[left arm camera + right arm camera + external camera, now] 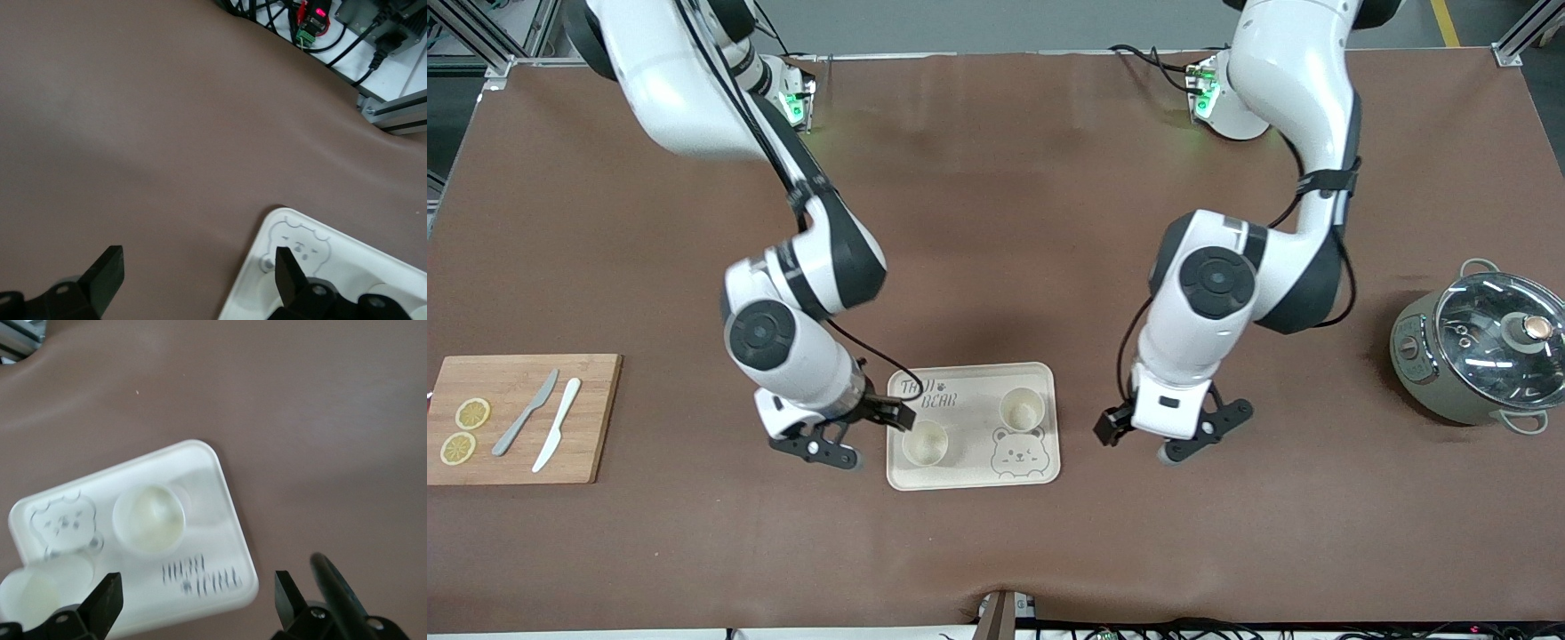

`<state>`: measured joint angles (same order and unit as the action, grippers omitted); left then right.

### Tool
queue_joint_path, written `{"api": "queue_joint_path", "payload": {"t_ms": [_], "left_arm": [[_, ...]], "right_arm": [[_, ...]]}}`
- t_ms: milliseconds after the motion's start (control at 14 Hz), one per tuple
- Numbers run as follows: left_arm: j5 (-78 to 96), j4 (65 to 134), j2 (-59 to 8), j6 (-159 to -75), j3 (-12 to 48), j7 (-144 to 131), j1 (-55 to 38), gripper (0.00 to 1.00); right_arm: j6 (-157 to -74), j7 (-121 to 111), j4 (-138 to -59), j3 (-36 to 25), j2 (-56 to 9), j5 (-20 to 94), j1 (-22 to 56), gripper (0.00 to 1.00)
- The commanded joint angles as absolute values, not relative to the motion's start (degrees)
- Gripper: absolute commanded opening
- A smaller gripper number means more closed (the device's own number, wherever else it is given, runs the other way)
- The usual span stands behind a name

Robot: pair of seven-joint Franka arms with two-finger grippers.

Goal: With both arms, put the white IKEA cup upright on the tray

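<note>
Two white cups stand upright on the tray [971,471]: one cup [924,443] nearer the front camera toward the right arm's end, the other cup [1022,409] farther from it toward the left arm's end. My right gripper [838,428] hangs just beside the tray's edge at the right arm's end, fingers spread wide and holding nothing. My left gripper [1174,433] hangs over bare table beside the tray's other end, equally wide and empty. I judge placement complete. To finish well, lift both grippers straight up before retracting, keeping the fingers clear of the tray rim so neither cup tips.
</note>
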<state>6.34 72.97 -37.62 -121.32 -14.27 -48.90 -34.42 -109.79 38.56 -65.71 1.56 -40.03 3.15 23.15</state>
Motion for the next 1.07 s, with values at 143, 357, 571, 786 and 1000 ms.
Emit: {"api": "queue_joint_path", "payload": {"t_ms": [143,357,571,786,1000], "left_arm": [[7.47,84.45,-27.61,-121.29,-13.71,-35.89,-29.81,1.0],[7.56,87.97,-23.57,-121.03,-13.62,-27.36,-26.11,1.0],[7.56,88.42,-21.1,-116.38,-13.71,-18.31,-23.13,1.0],[7.56,88.33,-19.17,-113.21,-13.71,-11.62,-20.14,1.0],[7.04,88.24,-17.58,-111.19,-13.89,-5.73,-17.85,1.0]], "right_arm": [[-92.31,37.01,-71.44,2.29,-22.27,3.6,20.93,1.0],[-90.17,26.58,-83.45,1.93,-9.45,3.52,16.46,1.0],[-90.09,15.33,-91.3,1.85,-1.95,3.08,8.73,1.0],[-90.0,2.85,-93.34,1.85,-0.09,2.99,-1.81,1.0],[-90.88,-4.73,-92.99,1.85,-0.44,2.99,-9.13,1.0]]}}
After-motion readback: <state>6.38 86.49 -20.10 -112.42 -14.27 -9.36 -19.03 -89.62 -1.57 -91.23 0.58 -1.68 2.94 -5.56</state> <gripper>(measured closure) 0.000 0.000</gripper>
